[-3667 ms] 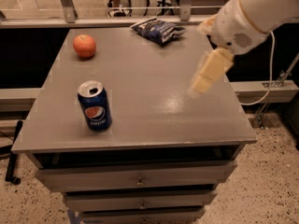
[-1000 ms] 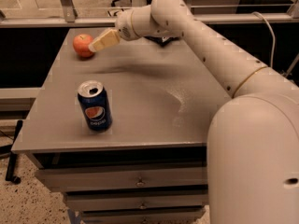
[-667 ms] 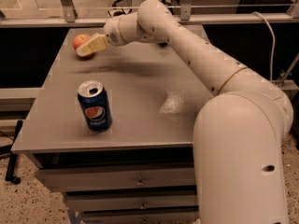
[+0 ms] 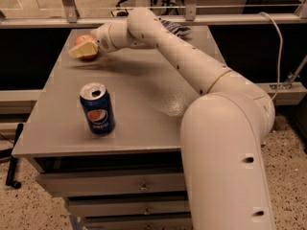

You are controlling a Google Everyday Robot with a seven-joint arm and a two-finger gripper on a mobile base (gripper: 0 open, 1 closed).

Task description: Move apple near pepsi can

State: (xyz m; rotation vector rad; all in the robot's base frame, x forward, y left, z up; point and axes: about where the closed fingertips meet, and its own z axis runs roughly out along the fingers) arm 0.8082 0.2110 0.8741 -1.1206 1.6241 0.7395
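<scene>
The apple (image 4: 86,40), small and orange-red, sits at the far left corner of the grey table (image 4: 144,90). My gripper (image 4: 80,51) is stretched across the table and lies right at the apple, covering its front so only the top and lower edge show. The pepsi can (image 4: 97,108), dark blue with a silver top and the globe logo, stands upright near the table's front left, well apart from the apple and closer to the camera.
A blue-and-white snack bag (image 4: 176,28) lies at the table's back edge, partly behind my arm. A metal railing (image 4: 67,4) runs behind the table. Drawers (image 4: 139,186) sit below the tabletop. A cable (image 4: 277,56) hangs at the right.
My arm has swung from the right side of the table to the far left corner. The gripper has closed in on the apple and now covers part of it. The can has not moved.
</scene>
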